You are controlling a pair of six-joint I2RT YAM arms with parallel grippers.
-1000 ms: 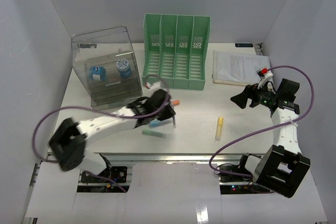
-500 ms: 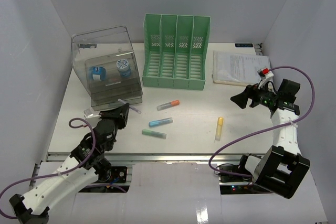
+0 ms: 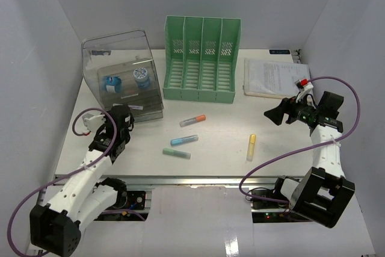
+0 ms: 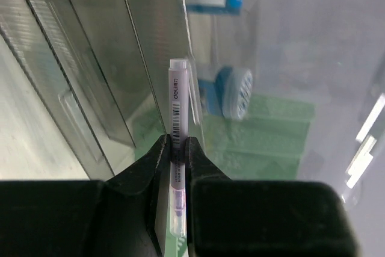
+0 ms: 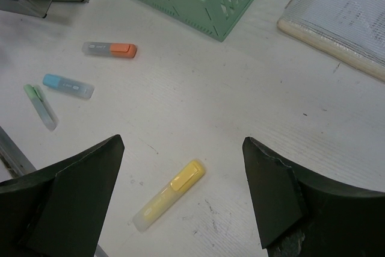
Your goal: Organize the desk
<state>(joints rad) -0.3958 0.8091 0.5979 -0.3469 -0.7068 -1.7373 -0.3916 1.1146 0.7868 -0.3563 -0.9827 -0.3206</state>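
Observation:
The white desk (image 3: 222, 142) carries four loose highlighters: orange (image 3: 192, 120), blue (image 3: 184, 140), green (image 3: 176, 153) and yellow (image 3: 251, 147). My left gripper (image 3: 122, 117) is at the front of the clear drawer box (image 3: 120, 79). In the left wrist view this gripper (image 4: 177, 148) is shut on a purple highlighter (image 4: 178, 97), whose end points at the box's clear front (image 4: 90, 88). My right gripper (image 3: 274, 115) hovers open above the desk's right side. In its wrist view the yellow highlighter (image 5: 171, 194) lies below the open right gripper (image 5: 182, 142).
A green slotted file rack (image 3: 201, 58) stands at the back centre. A stack of papers (image 3: 274, 77) lies at the back right. A blue tub with a white lid and another blue item sit inside the drawer box. White walls close in on the left, back and right.
My left arm has swung from the middle of the desk back to the left and now stands at the drawer box front with the purple highlighter. The right arm has not moved.

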